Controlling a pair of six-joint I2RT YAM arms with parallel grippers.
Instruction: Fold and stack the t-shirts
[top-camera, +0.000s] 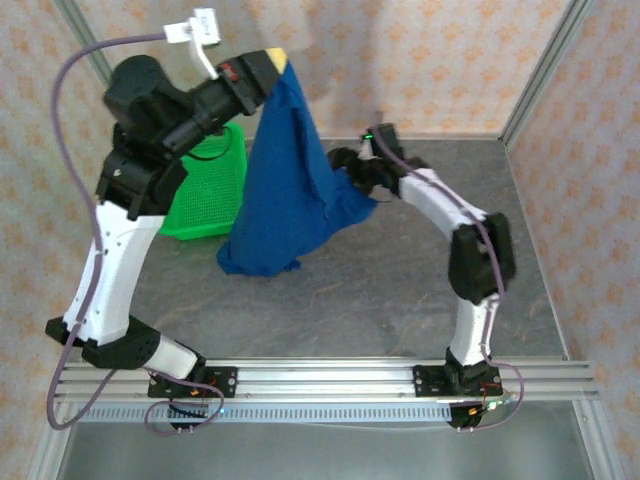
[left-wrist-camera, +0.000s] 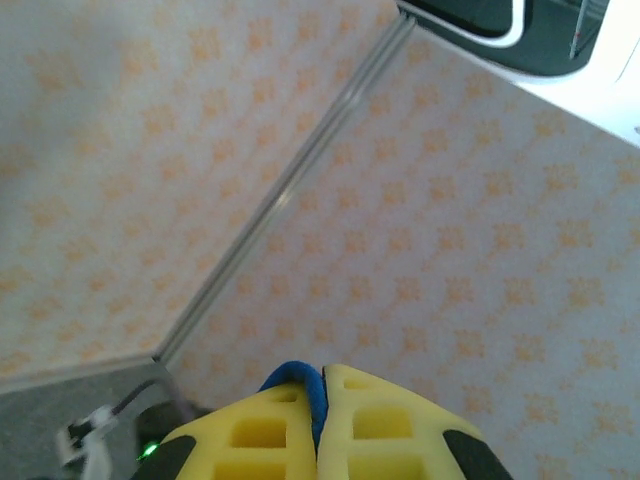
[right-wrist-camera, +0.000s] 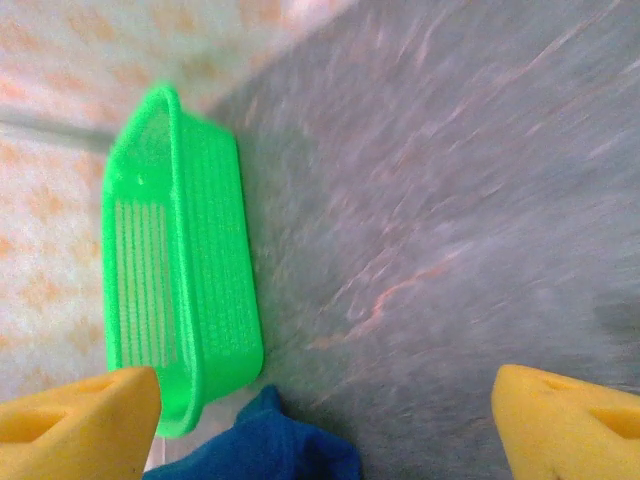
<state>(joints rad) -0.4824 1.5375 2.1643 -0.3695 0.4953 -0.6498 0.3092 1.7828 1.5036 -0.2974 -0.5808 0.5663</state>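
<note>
Blue t-shirt held high over the counter
Pinched at the top between tightly closed left fingers, hanging down to the counter beside the green basket; right fingers spread wide, just beside it.

walls: orange-patterned wallpaper | table: grey, mottled | corner posts: aluminium

Two white-shelled robot arms with black joints, the left arm and right arm, bolt to a silver aluminium rail. A purple cable runs along the left. The left hand and right hand carry yellow foam fingers.
</note>
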